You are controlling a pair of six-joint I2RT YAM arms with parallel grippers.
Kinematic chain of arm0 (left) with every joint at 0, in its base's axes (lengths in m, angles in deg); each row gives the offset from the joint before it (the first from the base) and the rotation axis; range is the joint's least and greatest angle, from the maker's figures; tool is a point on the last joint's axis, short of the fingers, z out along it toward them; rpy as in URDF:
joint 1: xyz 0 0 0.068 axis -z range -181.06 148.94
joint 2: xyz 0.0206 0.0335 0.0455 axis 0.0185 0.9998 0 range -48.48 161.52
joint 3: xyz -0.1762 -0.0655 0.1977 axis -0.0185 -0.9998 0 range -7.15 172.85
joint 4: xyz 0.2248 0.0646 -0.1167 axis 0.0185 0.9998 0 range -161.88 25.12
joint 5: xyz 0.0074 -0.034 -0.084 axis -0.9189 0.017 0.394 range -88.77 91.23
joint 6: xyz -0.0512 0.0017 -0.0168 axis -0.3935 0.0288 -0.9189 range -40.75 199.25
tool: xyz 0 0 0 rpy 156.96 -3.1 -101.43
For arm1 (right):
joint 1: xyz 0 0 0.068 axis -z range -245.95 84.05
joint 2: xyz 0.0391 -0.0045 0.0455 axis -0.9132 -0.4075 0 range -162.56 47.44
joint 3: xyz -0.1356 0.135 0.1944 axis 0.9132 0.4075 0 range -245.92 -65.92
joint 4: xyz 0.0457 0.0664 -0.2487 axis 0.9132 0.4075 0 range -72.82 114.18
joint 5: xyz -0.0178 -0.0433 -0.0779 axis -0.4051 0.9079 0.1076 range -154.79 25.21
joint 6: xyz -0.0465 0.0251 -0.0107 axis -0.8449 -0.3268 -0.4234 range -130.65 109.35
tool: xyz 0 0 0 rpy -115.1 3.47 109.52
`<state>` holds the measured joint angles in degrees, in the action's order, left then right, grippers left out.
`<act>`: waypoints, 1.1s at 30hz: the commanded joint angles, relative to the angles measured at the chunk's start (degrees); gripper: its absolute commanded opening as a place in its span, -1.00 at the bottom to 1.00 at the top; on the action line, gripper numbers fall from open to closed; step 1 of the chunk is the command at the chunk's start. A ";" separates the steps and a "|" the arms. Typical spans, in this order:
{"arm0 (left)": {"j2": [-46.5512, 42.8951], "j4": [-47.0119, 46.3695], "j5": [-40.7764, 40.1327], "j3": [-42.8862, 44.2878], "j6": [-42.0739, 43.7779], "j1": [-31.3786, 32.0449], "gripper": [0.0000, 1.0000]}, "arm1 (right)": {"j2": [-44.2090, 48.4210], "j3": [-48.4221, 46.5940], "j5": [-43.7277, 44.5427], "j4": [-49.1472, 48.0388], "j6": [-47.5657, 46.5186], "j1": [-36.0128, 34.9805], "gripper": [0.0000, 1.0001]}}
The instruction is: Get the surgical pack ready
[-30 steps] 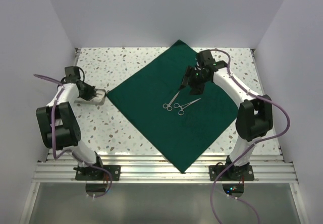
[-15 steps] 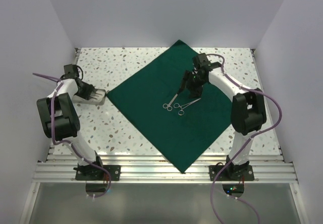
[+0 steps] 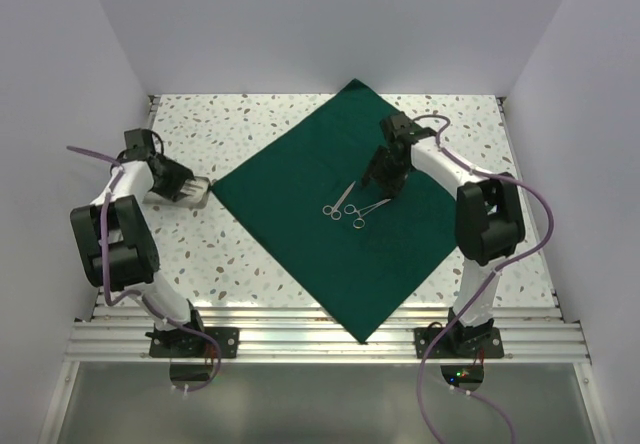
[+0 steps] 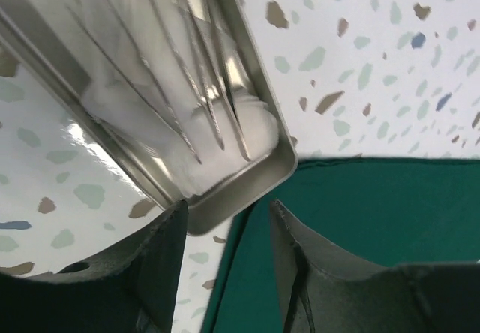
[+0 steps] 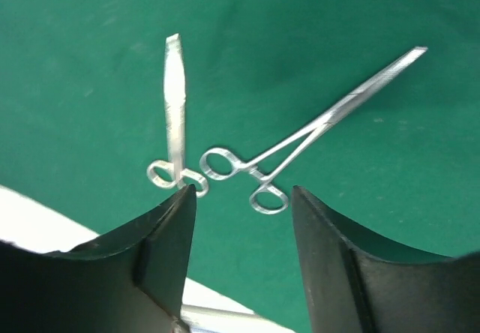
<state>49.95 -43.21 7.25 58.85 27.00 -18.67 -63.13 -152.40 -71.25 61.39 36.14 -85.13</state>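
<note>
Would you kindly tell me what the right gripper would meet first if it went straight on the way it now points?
Probably the ring handles of the forceps lying on the green cloth, framed by the open right gripper; depth is hard to judge.

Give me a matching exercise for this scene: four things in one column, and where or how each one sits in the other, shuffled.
Column one:
1. green drape
2. metal tray
3. silver instruments
4. right gripper

Column two:
A. lying side by side near the drape's middle
B. spread flat, a diamond seen from above
C. above the instruments, jaws open
D. beside the drape's left corner

Pairs: 1-B, 2-D, 3-A, 4-C
</note>
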 commanded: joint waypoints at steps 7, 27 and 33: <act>-4.38 -1.07 5.04 4.23 12.87 13.99 0.13 | -3.69 1.31 8.74 0.62 8.58 0.02 0.06; -6.24 -4.85 18.94 7.13 22.72 19.45 0.08 | -11.25 -1.15 9.62 4.22 12.45 -0.07 -0.39; -6.15 -5.29 21.05 6.78 23.16 19.80 0.07 | -10.02 -2.11 9.01 6.15 12.19 -0.16 -0.77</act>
<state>44.29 -45.75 25.66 63.79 48.07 0.68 -71.56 -153.36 -62.75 66.44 47.09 -84.81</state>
